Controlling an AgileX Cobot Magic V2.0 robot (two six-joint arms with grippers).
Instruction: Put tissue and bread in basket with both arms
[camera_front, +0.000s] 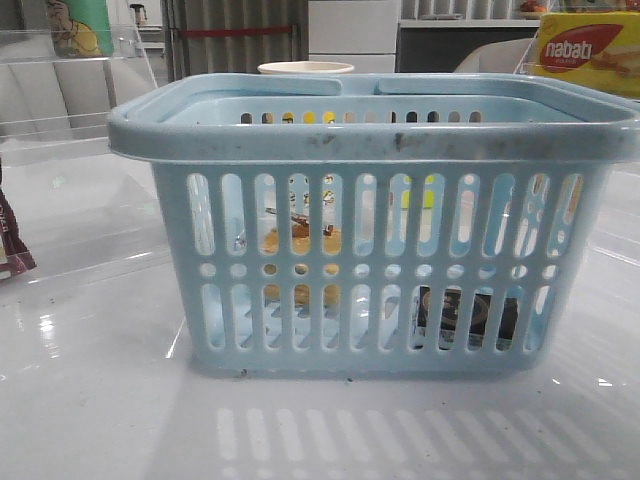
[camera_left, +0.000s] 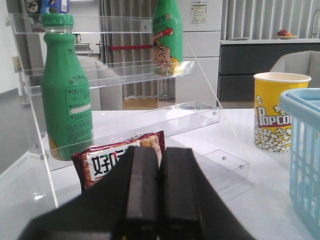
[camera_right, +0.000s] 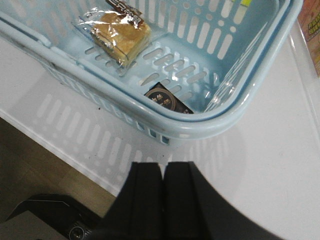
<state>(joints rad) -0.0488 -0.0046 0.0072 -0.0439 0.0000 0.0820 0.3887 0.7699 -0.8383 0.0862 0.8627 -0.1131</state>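
The light-blue basket (camera_front: 375, 140) stands in the middle of the table. Through its slots I see the bread (camera_front: 300, 240) on the left of its floor and the dark tissue pack (camera_front: 468, 315) at the right. The right wrist view shows the basket (camera_right: 165, 127) from above, with the bread (camera_right: 120, 37) in its clear packet and the tissue (camera_right: 167, 100) in a near corner. My right gripper (camera_right: 163, 167) is shut and empty above the table outside the basket. My left gripper (camera_left: 160, 152) is shut and empty, away from the basket (camera_left: 305, 160). Neither gripper shows in the front view.
A clear acrylic shelf (camera_left: 115, 75) holds green bottles (camera_left: 65, 95). A maroon snack bag (camera_left: 107, 160) stands just beyond the left gripper. A yellow popcorn cup (camera_left: 275, 117) stands by the basket. A nabati box (camera_front: 590, 50) is at back right. The table edge (camera_right: 65, 155) is near the right gripper.
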